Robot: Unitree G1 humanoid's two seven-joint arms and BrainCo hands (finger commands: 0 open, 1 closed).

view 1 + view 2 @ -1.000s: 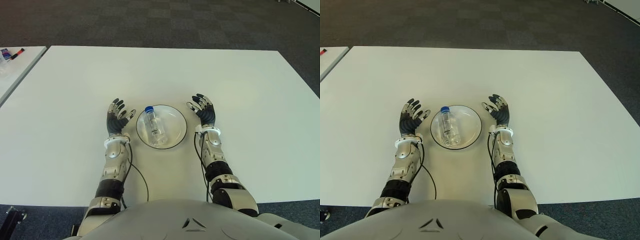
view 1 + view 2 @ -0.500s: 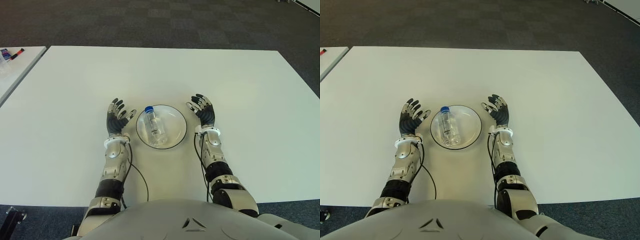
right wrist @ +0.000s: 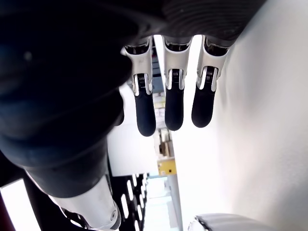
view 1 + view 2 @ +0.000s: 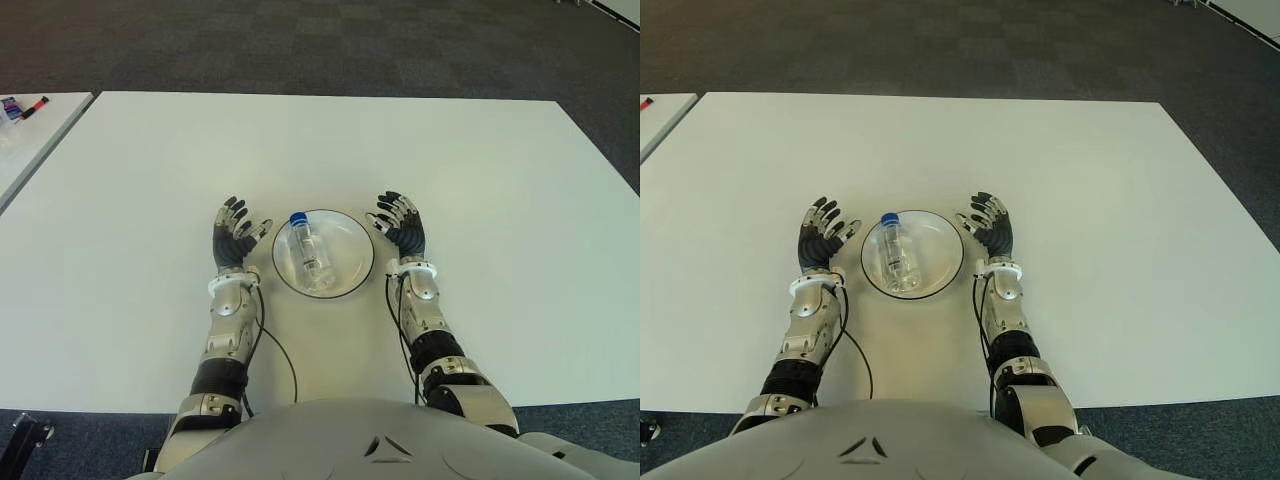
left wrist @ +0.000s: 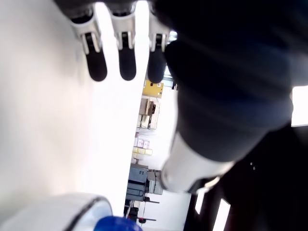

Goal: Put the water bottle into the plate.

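A clear water bottle [image 4: 310, 252] with a blue cap lies on its side inside the round white plate [image 4: 356, 258] near the table's front middle. My left hand [image 4: 236, 236] shows just left of the plate, fingers spread, holding nothing. My right hand [image 4: 401, 224] shows just right of the plate's rim, fingers spread and empty. In the left wrist view the straight fingers [image 5: 98, 67] point over the white table, with the plate's rim [image 5: 62, 209] and the blue cap [image 5: 115, 224] in sight. The right wrist view has its straight fingers [image 3: 174, 113] and the plate's edge [image 3: 226, 222].
The white table [image 4: 480, 170] stretches wide around the plate. A second white table [image 4: 30, 140] stands at the far left with small items on it. Dark carpet [image 4: 320, 45] lies beyond the far edge.
My right hand has shifted a little left, closer to the plate's rim. The left hand, bottle and plate have not moved.
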